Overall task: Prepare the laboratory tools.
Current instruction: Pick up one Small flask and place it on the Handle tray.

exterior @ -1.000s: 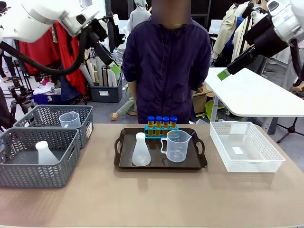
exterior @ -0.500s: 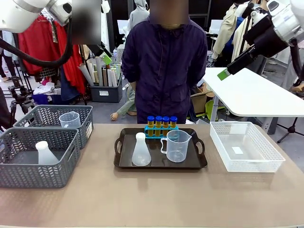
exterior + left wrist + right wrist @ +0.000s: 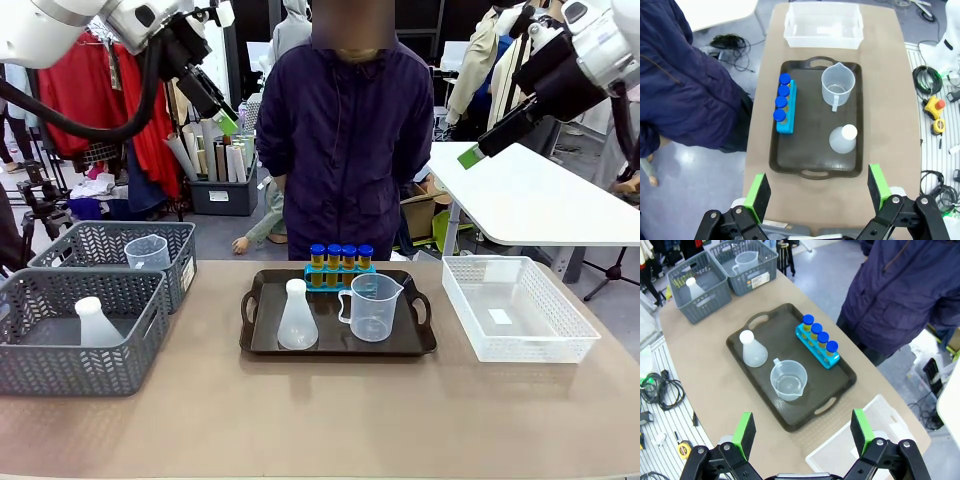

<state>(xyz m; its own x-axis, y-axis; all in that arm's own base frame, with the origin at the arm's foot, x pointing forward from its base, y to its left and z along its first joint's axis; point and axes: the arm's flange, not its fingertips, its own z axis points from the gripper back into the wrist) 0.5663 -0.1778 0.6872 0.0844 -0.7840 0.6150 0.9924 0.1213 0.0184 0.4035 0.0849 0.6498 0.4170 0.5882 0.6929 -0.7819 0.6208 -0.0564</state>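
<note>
Take the dark tray (image 3: 338, 345) as your landmark. In the front view, you see on it a translucent white conical flask (image 3: 297, 317) at the left, a clear handled measuring beaker (image 3: 374, 307) just right of it, and at the tray's far edge a blue rack (image 3: 340, 273) holding four amber blue-capped tubes (image 3: 341, 257) upright in a row. Left of the tray stand two grey mesh baskets (image 3: 85, 335); the nearer holds a second flask (image 3: 95, 324), the farther a second beaker (image 3: 147, 252). Right of the tray sits a white mesh basket (image 3: 515, 308) with a small white label on its floor, too small to read. A person in a dark purple jacket (image 3: 350, 130) stands just behind the tray. The left gripper (image 3: 222, 118) and right gripper (image 3: 478, 148) hang high above the table, well apart from everything.

The left wrist view looks straight down: you can see into the beaker, with faint graduation marks you cannot read, and onto the flask's round mouth. The left gripper's green pads (image 3: 759, 191) stand wide apart, holding nothing.

The right wrist view shows you the tray, both grey baskets and a corner of the white one, plus cables on the floor beside the table. The right gripper's pads (image 3: 744, 434) are likewise spread wide and empty.
</note>
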